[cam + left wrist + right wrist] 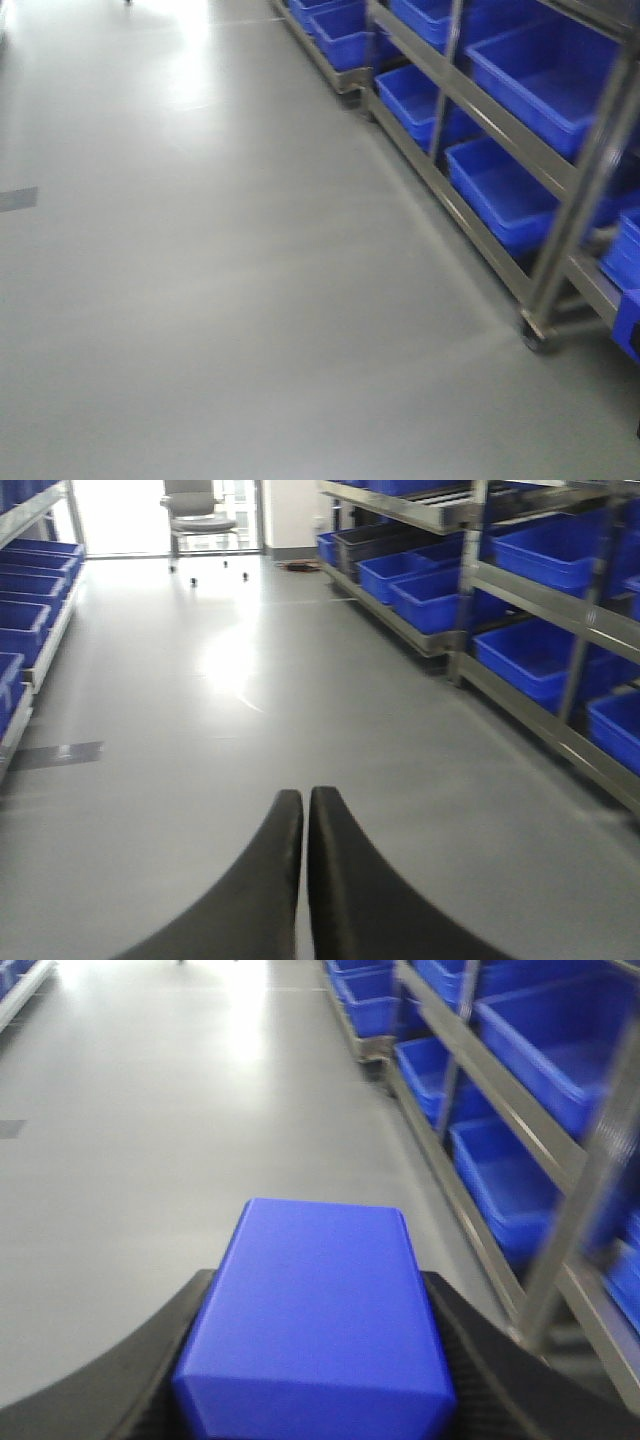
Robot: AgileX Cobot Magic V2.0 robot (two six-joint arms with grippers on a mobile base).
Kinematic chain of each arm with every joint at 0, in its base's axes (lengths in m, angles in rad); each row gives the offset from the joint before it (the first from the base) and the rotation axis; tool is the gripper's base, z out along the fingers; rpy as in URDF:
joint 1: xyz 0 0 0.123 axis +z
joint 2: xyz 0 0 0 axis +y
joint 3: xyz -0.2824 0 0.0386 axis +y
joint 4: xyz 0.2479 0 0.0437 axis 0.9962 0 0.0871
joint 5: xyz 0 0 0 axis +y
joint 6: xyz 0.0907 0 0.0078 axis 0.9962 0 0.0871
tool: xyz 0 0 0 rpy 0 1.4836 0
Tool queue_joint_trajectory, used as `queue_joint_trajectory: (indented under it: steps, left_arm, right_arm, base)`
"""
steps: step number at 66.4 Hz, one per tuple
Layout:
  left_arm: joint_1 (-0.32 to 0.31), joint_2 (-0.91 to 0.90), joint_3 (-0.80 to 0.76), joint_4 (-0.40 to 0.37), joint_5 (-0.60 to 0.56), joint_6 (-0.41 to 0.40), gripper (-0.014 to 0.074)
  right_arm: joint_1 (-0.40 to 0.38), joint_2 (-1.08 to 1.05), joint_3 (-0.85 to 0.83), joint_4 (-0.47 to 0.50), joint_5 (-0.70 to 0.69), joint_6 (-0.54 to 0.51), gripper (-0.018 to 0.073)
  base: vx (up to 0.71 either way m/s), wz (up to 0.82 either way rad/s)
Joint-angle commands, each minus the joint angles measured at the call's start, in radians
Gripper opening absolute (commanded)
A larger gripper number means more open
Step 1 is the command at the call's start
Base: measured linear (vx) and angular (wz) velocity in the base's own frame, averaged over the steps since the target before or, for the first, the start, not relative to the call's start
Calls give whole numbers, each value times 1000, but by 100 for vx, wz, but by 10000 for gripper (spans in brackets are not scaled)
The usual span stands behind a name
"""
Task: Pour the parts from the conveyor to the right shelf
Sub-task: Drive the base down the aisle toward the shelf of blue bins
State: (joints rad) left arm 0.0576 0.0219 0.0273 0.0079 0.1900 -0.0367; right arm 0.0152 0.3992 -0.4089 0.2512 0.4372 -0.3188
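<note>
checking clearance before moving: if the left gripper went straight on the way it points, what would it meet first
Nothing close: the left gripper points down the open aisle over bare grey floor. The right shelf stands off to the side; farther depth is unclear.

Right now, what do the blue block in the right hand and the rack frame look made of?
The blue block: probably plastic, with smooth, matte faces and rounded edges. The rack frame: likely steel, grey with a dull metallic sheen, though blur leaves that open.

part [315, 1320]: bright blue | crates [545, 80]: blue | shelf frame [585, 190]: steel grey | floor [250, 300]: pale grey | left fingers [250, 900]: black
</note>
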Motion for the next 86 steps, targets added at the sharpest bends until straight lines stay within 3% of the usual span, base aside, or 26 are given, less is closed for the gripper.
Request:
queue_joint_trajectory:
  steps: [1,26,86]
  left_arm:
    - [-1,13,-19,-8,-71,-8,-6]
    - [-1,13,-19,-8,-71,-8,-6]
    - [-1,13,-19,-8,-71,-8,-6]
  right_arm:
    - [-8,12,-30,2,-77,-7,-5]
    - [-8,12,-30,3,-77,-7,-5]
    - [-8,12,-30,3,-77,-7,-5]
  base:
    - [76,50]
    - [77,33]
    - [72,8]
